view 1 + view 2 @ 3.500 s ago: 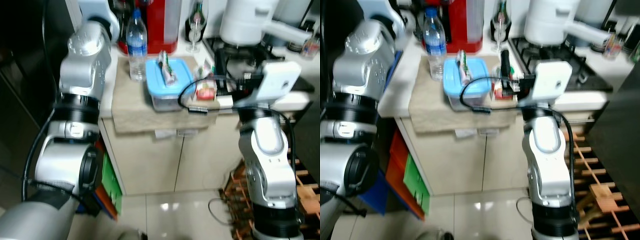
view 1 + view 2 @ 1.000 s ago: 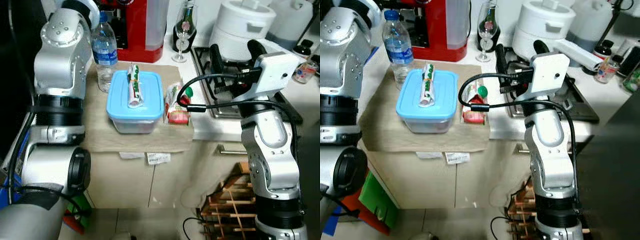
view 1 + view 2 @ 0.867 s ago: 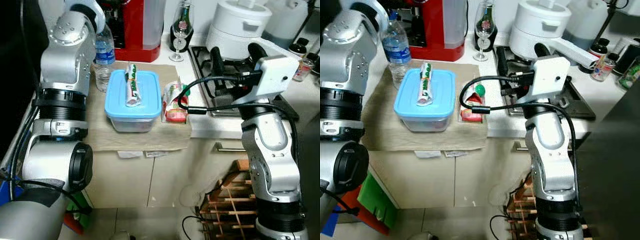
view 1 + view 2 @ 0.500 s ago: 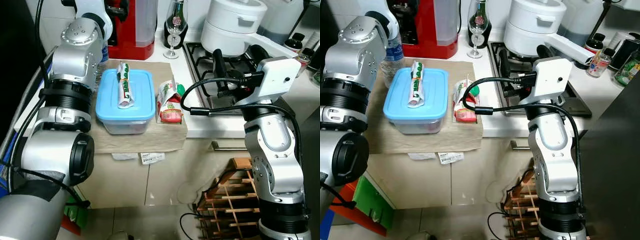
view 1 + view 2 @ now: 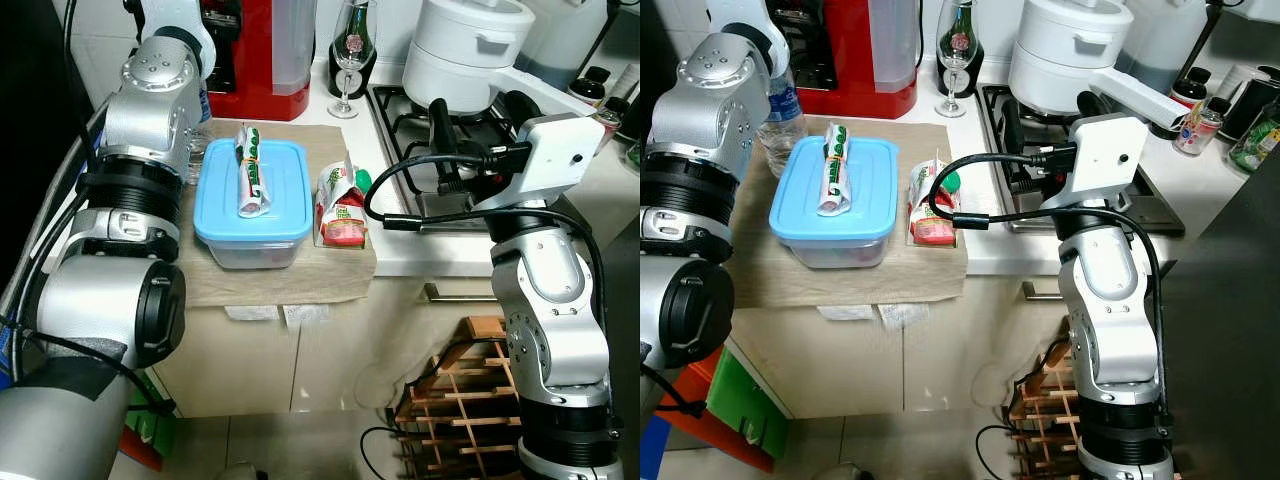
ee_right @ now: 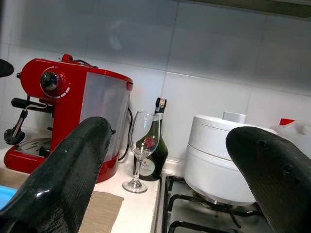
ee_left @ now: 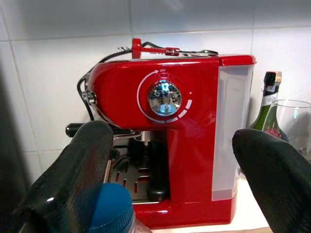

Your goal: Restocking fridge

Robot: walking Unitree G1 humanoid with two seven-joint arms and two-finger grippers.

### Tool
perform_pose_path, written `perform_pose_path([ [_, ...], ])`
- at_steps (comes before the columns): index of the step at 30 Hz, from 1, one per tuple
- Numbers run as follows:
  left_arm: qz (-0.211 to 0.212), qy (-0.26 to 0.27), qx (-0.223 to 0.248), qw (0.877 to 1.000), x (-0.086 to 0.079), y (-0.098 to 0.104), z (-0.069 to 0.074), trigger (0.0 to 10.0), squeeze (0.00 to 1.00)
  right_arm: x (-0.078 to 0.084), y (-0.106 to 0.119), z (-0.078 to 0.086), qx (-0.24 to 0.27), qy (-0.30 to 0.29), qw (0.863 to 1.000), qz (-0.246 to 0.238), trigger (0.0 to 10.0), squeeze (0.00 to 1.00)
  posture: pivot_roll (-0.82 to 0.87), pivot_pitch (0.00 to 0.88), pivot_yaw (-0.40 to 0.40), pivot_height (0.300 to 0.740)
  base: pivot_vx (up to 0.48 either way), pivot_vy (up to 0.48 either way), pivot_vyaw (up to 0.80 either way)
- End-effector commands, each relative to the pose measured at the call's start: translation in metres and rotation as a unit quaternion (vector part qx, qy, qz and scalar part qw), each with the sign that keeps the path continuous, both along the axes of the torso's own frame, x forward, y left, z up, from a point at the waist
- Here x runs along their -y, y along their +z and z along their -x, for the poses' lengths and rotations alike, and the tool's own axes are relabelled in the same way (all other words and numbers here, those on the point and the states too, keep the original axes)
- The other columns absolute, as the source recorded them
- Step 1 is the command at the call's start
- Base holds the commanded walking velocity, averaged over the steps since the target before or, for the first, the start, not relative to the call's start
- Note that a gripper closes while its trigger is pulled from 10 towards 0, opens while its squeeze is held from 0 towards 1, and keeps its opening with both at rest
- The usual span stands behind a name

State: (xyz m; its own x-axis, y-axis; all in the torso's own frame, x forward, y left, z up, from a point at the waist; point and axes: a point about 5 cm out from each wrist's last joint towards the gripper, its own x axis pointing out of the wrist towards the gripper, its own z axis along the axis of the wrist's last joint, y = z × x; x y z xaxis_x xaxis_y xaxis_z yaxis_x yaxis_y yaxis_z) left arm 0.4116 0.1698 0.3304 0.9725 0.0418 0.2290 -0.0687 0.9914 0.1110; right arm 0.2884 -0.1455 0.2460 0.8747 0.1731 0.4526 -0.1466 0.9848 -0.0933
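At the 9 o'clock side of the counter, the left arm reaches up toward the back wall, its left gripper (image 7: 172,179) spread wide, holding nothing, with the 2 black fingers (image 7: 73,179) standing on either side of a red coffee machine (image 7: 165,131). The blue cap of a water bottle (image 7: 111,208) sits just beside one finger in the left wrist view, and from the head the bottle (image 5: 777,112) stands at 11 o'clock of the mat, partly behind the arm.

A beige mat (image 5: 340,275) covers the counter's near edge. On it rests a blue-lidded container (image 5: 250,205), with a white and green tube (image 5: 248,170) lying lengthwise on its lid. Just beside the container at its 3 o'clock side is a red and white carton (image 5: 340,208) with a green cap. Behind the mat, at 12 o'clock, stand a wine glass (image 5: 351,55) and a dark bottle (image 6: 156,145).

Further toward 3 o'clock lies a gas hob (image 5: 1040,120) carrying a white cooker (image 5: 1068,50). The right gripper (image 6: 170,194) hovers over the hob, also wide open and empty, its fingers (image 6: 63,184) framing the glass and the cooker in the right wrist view. A black cable (image 5: 390,215) loops from the right arm over the counter edge. A wooden rack (image 5: 455,400) stands on the floor at 5 o'clock.
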Motion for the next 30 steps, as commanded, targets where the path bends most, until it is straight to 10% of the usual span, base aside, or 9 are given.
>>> perform_pose_path([
  [1,0.018,0.009,-0.088,0.996,-0.003,-0.044,-0.004,10.0,0.00,0.004,-0.001,-0.001,-0.005,-0.002,1.000,-0.002,10.0,0.07,-0.05,0.009,-0.063,0.740,0.000,0.000,0.00],
  [30,0.041,0.055,-0.069,0.995,-0.007,-0.055,0.017,10.0,0.00,0.005,-0.005,-0.005,-0.012,0.004,1.000,0.009,10.0,0.07,-0.04,0.000,-0.080,0.740,0.000,0.000,0.00],
])
